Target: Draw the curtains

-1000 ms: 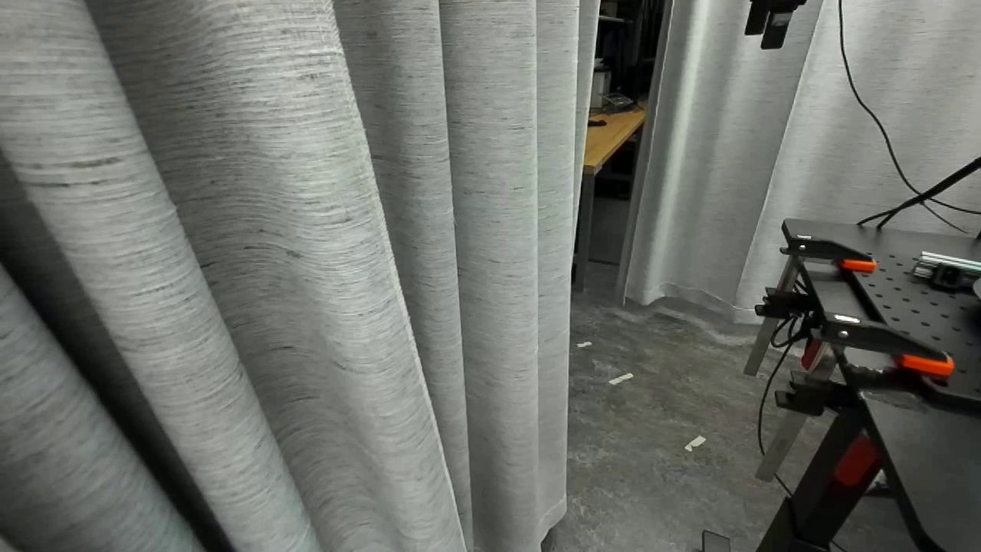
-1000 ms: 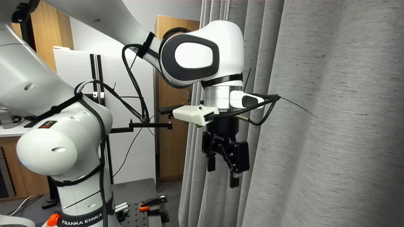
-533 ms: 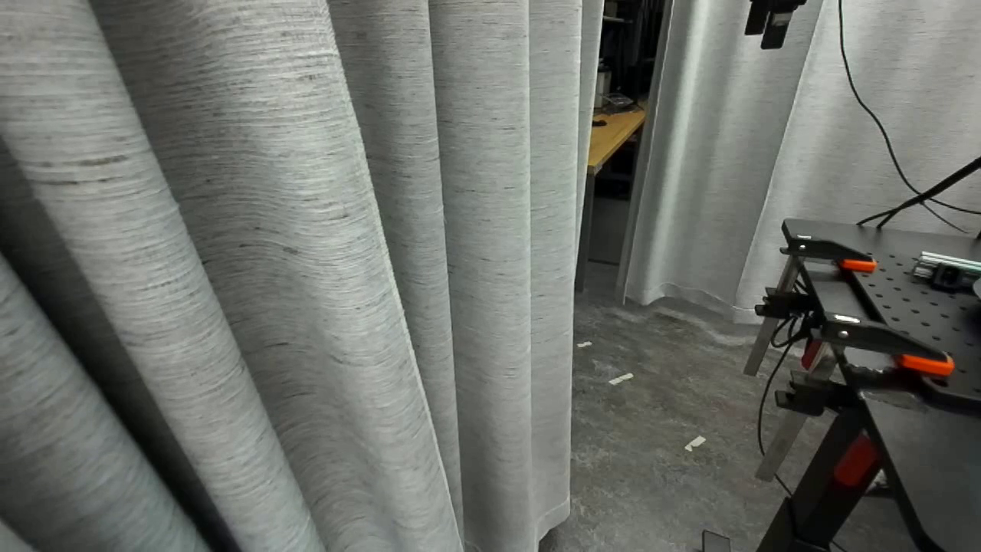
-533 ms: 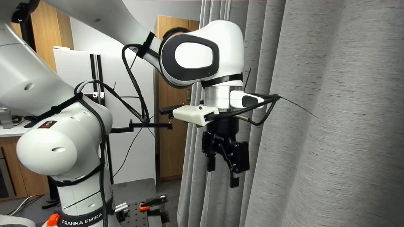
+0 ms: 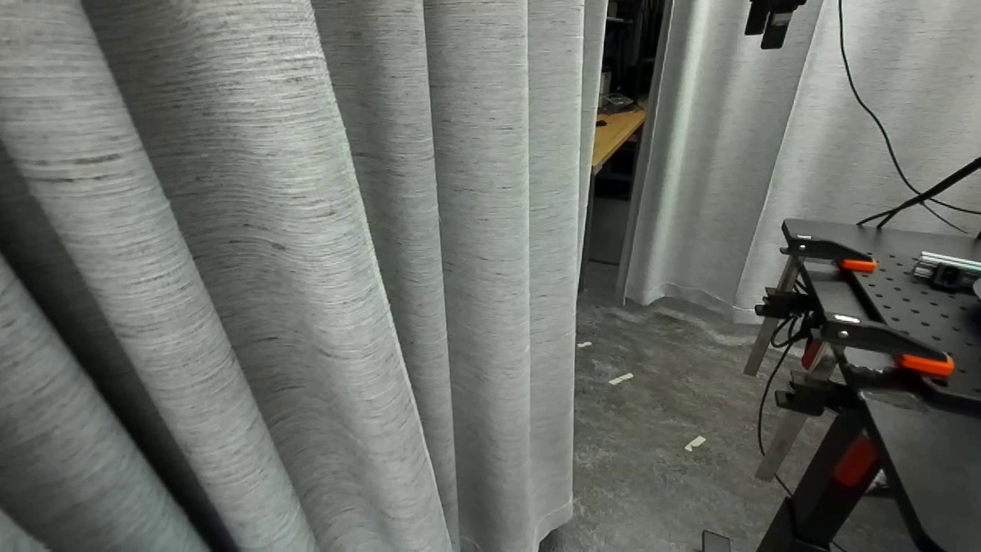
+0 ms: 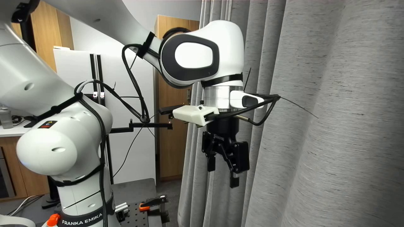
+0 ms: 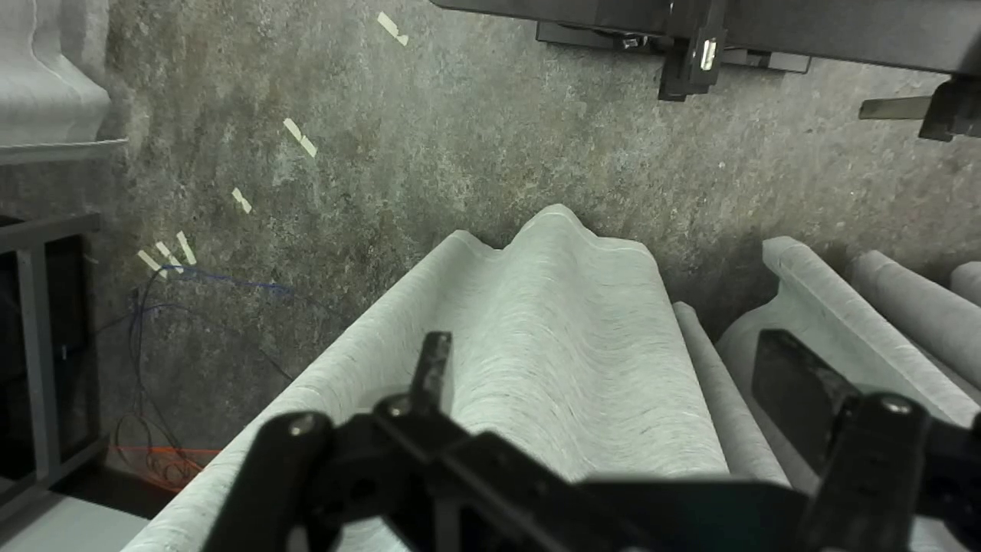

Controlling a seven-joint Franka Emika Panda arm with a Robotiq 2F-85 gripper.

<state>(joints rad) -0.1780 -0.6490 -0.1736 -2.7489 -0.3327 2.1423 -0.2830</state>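
The light grey streaked curtains hang in deep vertical folds in both exterior views [image 5: 490, 268] [image 6: 347, 126]. They also fill the lower middle of the wrist view [image 7: 552, 330]. Their free edge stands beside a gap. My gripper [image 6: 222, 172] points down in front of the curtains in an exterior view. In the wrist view the gripper [image 7: 609, 360] has its fingers wide apart with nothing clamped. The curtain shows behind and between them there; whether they touch it I cannot tell. A small black part at the top edge of an exterior view may be the fingertips.
Paler drapes [image 5: 705, 153] hang beyond the gap, with a wooden desk [image 5: 615, 138] behind. A black perforated table [image 5: 920, 307] with orange-tipped clamps stands nearby. A white fridge [image 6: 129, 110] and a wooden cabinet [image 6: 172, 132] stand at the back. Tape strips [image 5: 694, 443] mark the floor.
The curtains sway slightly; in an exterior view their free edge has shifted a little right, narrowing the view of the desk. The arm and open gripper have not visibly moved.
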